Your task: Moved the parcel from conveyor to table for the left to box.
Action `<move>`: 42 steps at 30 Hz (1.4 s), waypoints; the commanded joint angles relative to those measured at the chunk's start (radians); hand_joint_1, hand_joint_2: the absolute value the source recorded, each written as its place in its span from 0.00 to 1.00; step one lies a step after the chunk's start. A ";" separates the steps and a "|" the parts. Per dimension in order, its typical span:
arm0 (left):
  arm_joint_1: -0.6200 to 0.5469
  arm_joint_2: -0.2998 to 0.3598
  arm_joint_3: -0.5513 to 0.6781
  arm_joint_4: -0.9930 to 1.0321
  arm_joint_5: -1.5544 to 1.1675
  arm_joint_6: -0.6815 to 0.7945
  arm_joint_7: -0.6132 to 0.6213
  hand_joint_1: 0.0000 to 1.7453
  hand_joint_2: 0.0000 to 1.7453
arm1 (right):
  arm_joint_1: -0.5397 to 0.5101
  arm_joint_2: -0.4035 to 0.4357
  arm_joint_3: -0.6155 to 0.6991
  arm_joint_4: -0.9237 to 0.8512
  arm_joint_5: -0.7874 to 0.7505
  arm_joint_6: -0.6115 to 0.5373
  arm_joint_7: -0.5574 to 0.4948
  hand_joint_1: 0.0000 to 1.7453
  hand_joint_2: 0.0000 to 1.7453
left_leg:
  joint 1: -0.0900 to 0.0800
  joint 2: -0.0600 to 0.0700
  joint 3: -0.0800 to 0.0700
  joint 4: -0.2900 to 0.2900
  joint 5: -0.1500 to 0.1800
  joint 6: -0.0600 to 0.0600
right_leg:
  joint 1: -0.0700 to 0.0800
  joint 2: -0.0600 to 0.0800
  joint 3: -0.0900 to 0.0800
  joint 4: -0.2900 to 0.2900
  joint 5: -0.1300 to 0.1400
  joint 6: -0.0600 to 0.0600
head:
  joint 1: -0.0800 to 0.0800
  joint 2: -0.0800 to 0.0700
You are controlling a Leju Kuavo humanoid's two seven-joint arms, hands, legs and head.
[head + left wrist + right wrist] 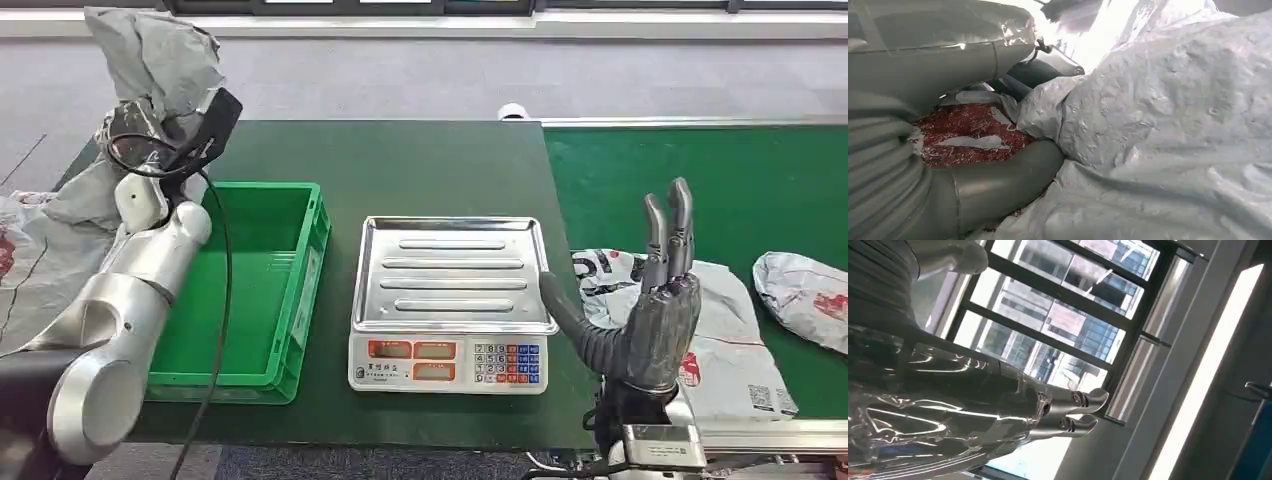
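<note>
Your left hand [963,165] is raised high at the far left of the worktop [420,160], above and just behind the green crate [290,300]. Its fingers are closed around a crumpled grey parcel [160,55]; from the left wrist, the thick thumb presses into the grey plastic beside a red printed patch, so the hold looks firm.

Your right hand [650,320] stands upright near the worktop's right front corner, beside the conveyor [700,170]. Its fingers point upward, spread apart, and hold nothing.

Between the two hands sits a weighing scale [450,360] with a bare steel pan. The green crate appears to have nothing in it.

On the conveyor, a second grey parcel [730,350] lies partly behind your right hand, and a third parcel [805,290] rests further right, close to the picture's edge.

Judging progress: one parcel has left the conveyor and is in the left hand, but it is not yet in the crate. Lowering and releasing it remains. At least two more parcels wait on the belt for the right hand.
</note>
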 commanded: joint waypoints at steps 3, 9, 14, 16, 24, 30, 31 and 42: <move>0.175 0.002 0.248 0.086 0.025 -0.041 -0.038 0.57 1.00 | -0.086 -0.025 -0.026 0.118 0.083 0.066 0.100 0.00 1.00 | 0.000 0.005 0.004 -0.003 0.000 0.000 | 0.000 0.004 0.003 -0.004 0.001 0.000 | 0.000 0.000; 0.176 -0.013 0.286 0.070 0.050 -0.022 -0.093 0.23 1.00 | -0.102 -0.023 -0.043 0.133 0.091 0.073 0.115 0.00 1.00 | 0.001 0.002 0.000 0.000 0.000 -0.001 | 0.001 0.000 0.001 -0.002 0.001 0.000 | 0.000 0.000; 0.189 -0.098 0.466 -0.023 0.307 -0.045 -0.497 0.00 0.00 | -0.091 -0.026 -0.110 0.137 0.085 0.059 0.123 0.00 1.00 | 0.001 0.000 0.000 -0.002 0.001 -0.001 | 0.001 -0.003 0.002 -0.004 0.001 -0.001 | 0.000 0.000; 0.245 -0.178 0.527 -0.134 0.556 -0.198 -0.749 0.00 0.00 | -0.075 -0.035 -0.167 0.144 0.055 0.061 0.109 0.00 1.00 | 0.001 -0.002 0.000 -0.001 0.001 -0.001 | 0.002 -0.004 0.002 -0.004 0.001 0.000 | 0.000 0.000; 0.518 -0.248 0.223 -0.565 0.916 -0.293 -0.715 0.00 0.00 | -0.021 -0.002 -0.243 0.104 0.066 0.075 0.082 0.00 0.00 | -0.001 0.003 0.002 -0.001 -0.002 0.001 | -0.001 0.000 0.003 -0.004 0.000 0.000 | 0.000 0.000; 0.541 -0.247 0.188 -0.601 1.006 -0.296 -0.768 0.00 0.00 | -0.018 0.002 -0.250 0.106 0.077 0.057 0.091 0.00 1.00 | -0.002 0.002 -0.001 0.000 -0.003 0.001 | -0.001 -0.001 -0.001 -0.002 0.000 0.000 | 0.000 0.000; 0.556 -0.249 0.174 -0.625 1.013 -0.290 -0.759 0.00 0.00 | -0.016 0.001 -0.250 0.105 0.078 0.057 0.091 0.00 1.00 | -0.001 0.001 -0.001 -0.001 -0.002 0.001 | 0.000 -0.002 -0.001 -0.003 0.000 0.000 | 0.000 0.000; 1.069 -0.284 -0.210 -1.287 1.148 -0.048 -0.855 0.00 0.00 | -0.056 -0.061 -0.597 0.486 0.568 -0.011 0.435 0.00 1.00 | 0.000 0.004 0.008 -0.005 -0.008 0.003 | 0.001 -0.001 0.009 -0.010 -0.004 0.003 | 0.000 0.000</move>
